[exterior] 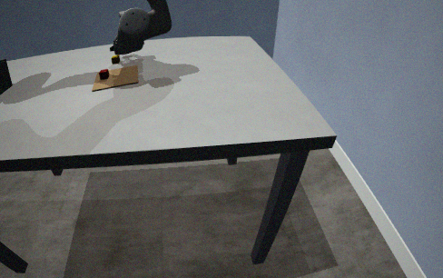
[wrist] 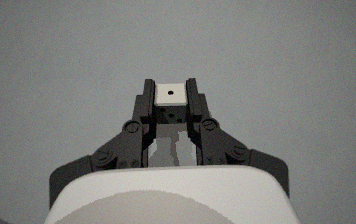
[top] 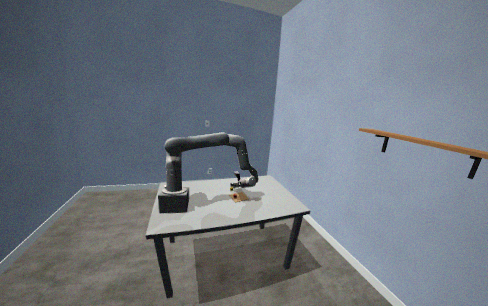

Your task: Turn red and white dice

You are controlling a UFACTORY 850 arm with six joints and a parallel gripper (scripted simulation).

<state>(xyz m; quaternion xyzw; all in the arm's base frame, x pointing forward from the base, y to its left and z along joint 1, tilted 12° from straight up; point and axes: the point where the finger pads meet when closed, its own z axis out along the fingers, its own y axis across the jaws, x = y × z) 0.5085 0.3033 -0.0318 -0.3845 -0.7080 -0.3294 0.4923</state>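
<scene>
Reaching out from its dark base (top: 165, 206), the single arm (top: 202, 142) bends down over the surface (top: 270, 205), wrist turned sideways above one brown mat (top: 241, 198). The exterior view shows one red die (exterior: 104, 74) on the mat's far left part and one yellow die (exterior: 115, 59) just behind it (on bare surface). At the wrist, the gripper (wrist: 170, 98) clamps one white die (wrist: 170, 94), a single-pip face showing.

One red die (exterior: 103, 74), one yellow die (exterior: 115, 59), one white die (wrist: 171, 94), three dice in all, one brown mat (exterior: 123, 78), one table (exterior: 236, 95), one robot arm (top: 205, 142), one gripper (wrist: 171, 102), one wall shelf (top: 425, 142) at right
</scene>
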